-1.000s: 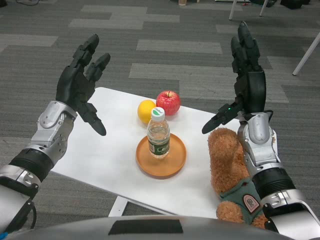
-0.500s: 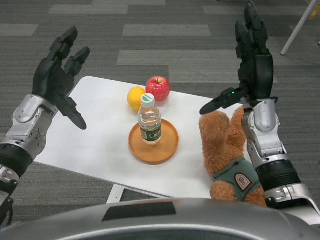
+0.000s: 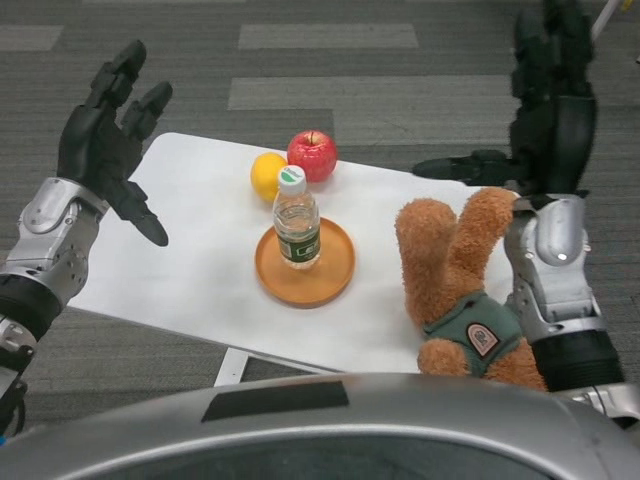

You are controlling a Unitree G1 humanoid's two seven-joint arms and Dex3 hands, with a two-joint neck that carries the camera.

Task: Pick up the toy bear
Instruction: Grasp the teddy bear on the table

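Toy bear (image 3: 455, 290), bottle (image 3: 297, 220), plate (image 3: 335, 270), orange (image 3: 266, 176), apple (image 3: 312, 155), one each

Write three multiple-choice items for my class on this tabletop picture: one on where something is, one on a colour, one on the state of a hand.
1. Where does the water bottle stand?
A. On the orange plate
B. On the floor
C. On the toy bear

2. What colour is the bottle's cap?
A. Red
B. White and green
C. Black

3. What is the right hand doing?
A. Gripping the bear
B. Raised and open above the bear, holding nothing
C. Pressing the apple

Answers: 1 A, the bottle stands upright at the plate's middle. 2 B, the cap is white with a green ring. 3 B, its fingers are spread above the bear, and nothing lies in them.
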